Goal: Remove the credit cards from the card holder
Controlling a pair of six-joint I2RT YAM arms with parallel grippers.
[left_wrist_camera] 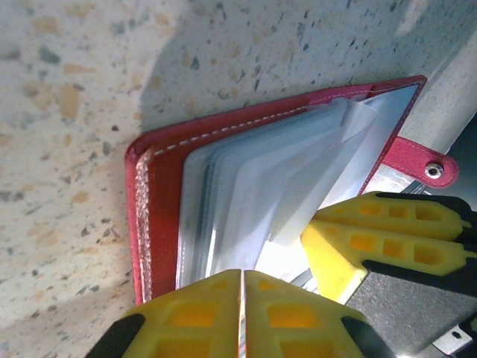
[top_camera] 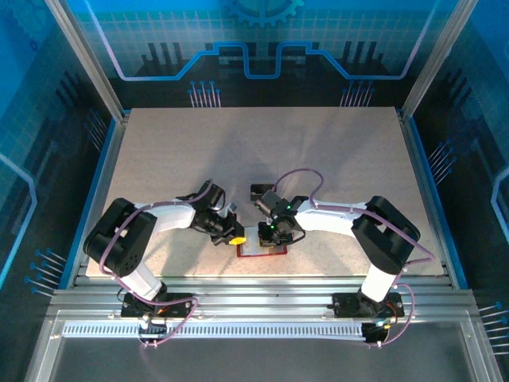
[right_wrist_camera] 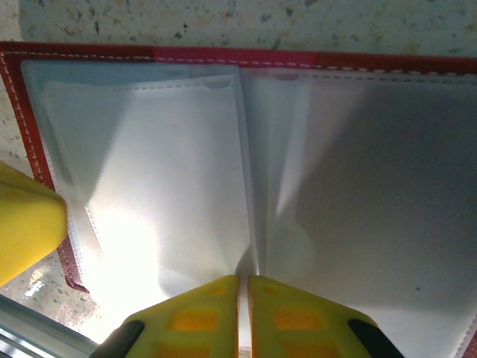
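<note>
The card holder (top_camera: pixel 260 255), a red wallet, lies open on the table near the front edge, pale grey pockets (right_wrist_camera: pixel 149 149) facing up. In the left wrist view its red cover (left_wrist_camera: pixel 160 194) and snap tab (left_wrist_camera: pixel 432 165) show. My right gripper (top_camera: pixel 273 232) (right_wrist_camera: pixel 243 282) is shut on a thin pocket leaf standing up at the wallet's middle fold. My left gripper (top_camera: pixel 236 238) (left_wrist_camera: pixel 242 277) is shut, with only a hairline between its tips, over the wallet's left part; one of its fingers (right_wrist_camera: pixel 22 224) overlaps the red edge. No credit cards show inside the pockets.
The metal rail (top_camera: pixel 254 290) of the table's near edge runs just in front of the wallet. Speckled tabletop (top_camera: pixel 262 151) stretches away beyond both arms. Frame posts and glass walls bound the left, right and far sides.
</note>
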